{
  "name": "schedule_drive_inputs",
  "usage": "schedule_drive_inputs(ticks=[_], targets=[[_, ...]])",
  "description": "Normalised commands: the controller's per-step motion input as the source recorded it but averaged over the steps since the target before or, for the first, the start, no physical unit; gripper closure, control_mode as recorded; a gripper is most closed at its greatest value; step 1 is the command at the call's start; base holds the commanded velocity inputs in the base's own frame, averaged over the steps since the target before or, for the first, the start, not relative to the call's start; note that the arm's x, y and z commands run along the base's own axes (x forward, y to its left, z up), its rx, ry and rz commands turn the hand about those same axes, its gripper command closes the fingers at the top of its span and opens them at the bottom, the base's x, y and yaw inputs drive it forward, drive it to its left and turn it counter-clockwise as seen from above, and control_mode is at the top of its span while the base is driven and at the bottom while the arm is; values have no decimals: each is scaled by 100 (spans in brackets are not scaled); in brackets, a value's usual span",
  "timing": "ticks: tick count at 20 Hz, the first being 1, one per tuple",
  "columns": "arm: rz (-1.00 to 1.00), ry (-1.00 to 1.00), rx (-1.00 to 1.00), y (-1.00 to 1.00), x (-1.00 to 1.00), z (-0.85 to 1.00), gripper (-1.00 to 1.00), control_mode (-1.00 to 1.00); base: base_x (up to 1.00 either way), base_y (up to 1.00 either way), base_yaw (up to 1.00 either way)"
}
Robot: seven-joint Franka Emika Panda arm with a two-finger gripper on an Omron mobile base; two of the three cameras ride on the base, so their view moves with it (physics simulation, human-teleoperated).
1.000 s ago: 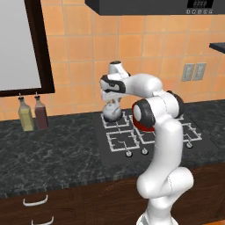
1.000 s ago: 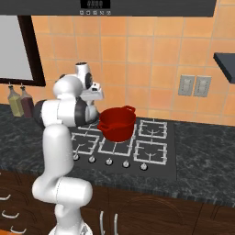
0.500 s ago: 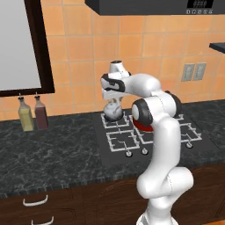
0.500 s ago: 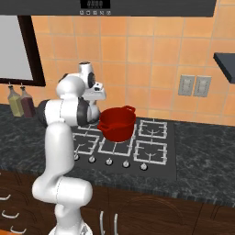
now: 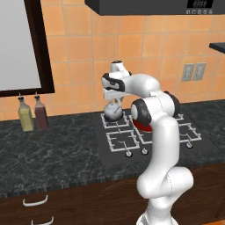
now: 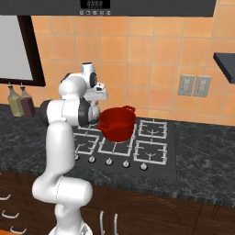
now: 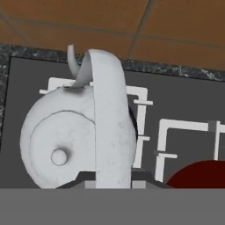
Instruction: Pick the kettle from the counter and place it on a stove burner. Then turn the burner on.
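Kettle (image 5: 113, 111) — hung by its handle from the clenched end effector (image 5: 113, 99) — above rear-left stove burner (image 5: 115, 119)

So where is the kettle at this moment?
In the left base view the kettle hangs from the shut gripper over the back-left stove burner, left of the red pot.

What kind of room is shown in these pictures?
Most likely a home kitchen, rendered: a flat black cooktop with pale-grey wire grates, a long dark marbled stone counter over brown wood cabinets, and an orange tiled wall.
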Motion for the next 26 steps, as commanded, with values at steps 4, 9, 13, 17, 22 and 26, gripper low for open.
schedule_drive_inputs(ticks=[4, 9, 13, 17, 22, 26], targets=[[0, 0, 0, 0, 0, 0, -100, -100, 0, 0, 0], [0, 0, 0, 0, 0, 8, -100, -100, 0, 0, 0], [0, 0, 0, -10, 0, 21, -100, -100, 0, 0, 0], [0, 0, 0, -20, 0, 42, -100, -100, 0, 0, 0], [0, 6, 0, -2, -80, 31, -100, -100, 0, 0, 0], [0, 4, 0, 0, -100, 2, -100, -100, 0, 0, 0]])
